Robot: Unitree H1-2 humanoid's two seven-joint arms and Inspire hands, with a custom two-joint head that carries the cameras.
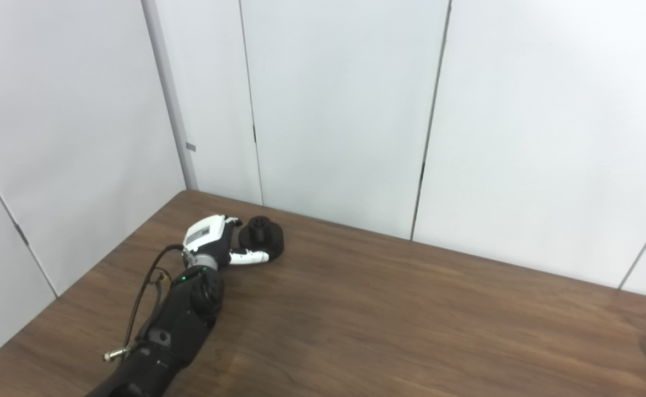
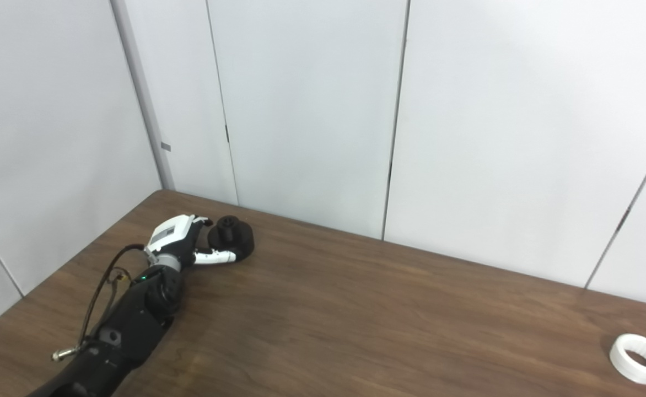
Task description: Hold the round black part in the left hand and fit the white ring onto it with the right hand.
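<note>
bright even overhead light, soft faint shadows, slightly soft focus, no glare

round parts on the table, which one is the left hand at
The round black part, at the table's far left, with the left hand curled around it. The white ring lies alone at the near right.

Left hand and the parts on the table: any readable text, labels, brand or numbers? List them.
None readable.
Left hand: grey panel on its white back cover, too blurred to read.
Black part: no marking visible.
White ring: no marking visible.
Small grey tag on the wall post: too small to read.
</note>
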